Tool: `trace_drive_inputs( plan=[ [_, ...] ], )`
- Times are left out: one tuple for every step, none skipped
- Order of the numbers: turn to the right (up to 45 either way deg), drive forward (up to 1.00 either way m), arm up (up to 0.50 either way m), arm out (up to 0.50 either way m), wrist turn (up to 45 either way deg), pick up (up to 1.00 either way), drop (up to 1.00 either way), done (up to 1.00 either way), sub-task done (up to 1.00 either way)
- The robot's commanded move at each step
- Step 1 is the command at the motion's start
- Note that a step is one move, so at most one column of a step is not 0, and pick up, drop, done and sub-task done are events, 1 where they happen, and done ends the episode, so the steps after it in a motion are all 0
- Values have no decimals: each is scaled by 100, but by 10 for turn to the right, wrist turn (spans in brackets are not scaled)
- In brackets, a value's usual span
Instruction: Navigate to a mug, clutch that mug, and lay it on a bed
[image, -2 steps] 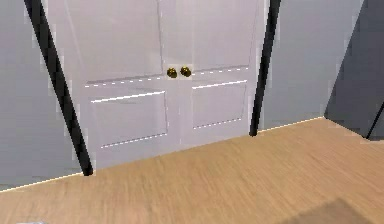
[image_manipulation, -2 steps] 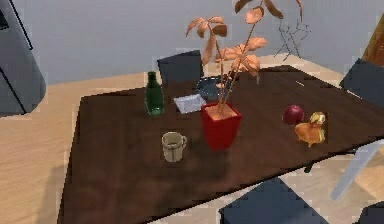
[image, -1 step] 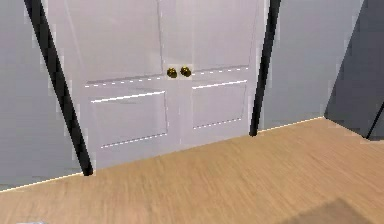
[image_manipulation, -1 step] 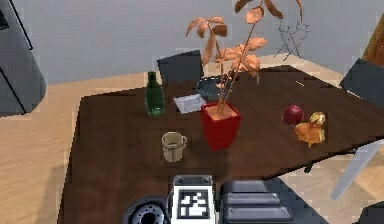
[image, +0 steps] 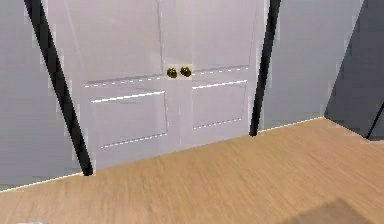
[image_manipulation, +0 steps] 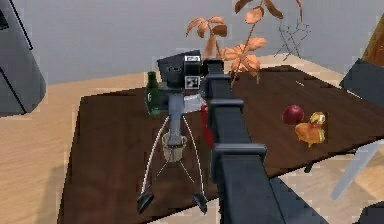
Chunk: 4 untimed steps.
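1. The arm (image_manipulation: 236, 160), a dark square bar, reaches over a dark brown wooden table (image_manipulation: 105, 150) with a smooth, faintly grained top.
2. The gripper (image_manipulation: 172, 202) has a dark blocky body beside two white marked squares. Its thin, wiry fingers (image_manipulation: 152, 176) end in small dark pads. I cannot tell the state of its grip, nor whether it holds anything.
3. A small grey cup-shaped form (image_manipulation: 177, 150) sits between the fingers, against the tabletop. I cannot tell whether it is the mug.
4. A green glass bottle (image_manipulation: 153, 95) stands upright beside the gripper's body.
5. A round red apple (image_manipulation: 293, 114) and an orange-yellow duck-shaped figurine lie close together on the table. A plant (image_manipulation: 235, 48) with coppery leaves stands farther off.
6. The forward view has white panelled double doors (image: 130, 90) with round brass knobs (image: 179, 72), above pale plank flooring (image: 230, 185).
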Motion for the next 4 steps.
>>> trace_drive_inputs(
  plan=[
    [0, 0, 0, 0, 450, 0, 0, 0, 0],
    [0, 0, 0, 0, 450, 0, 0, 0, 0],
    [0, 0, 0, 0, 450, 0, 0, 0, 0],
    [0, 0, 0, 0, 300, 0, 0, 0, 0]
  ],
)
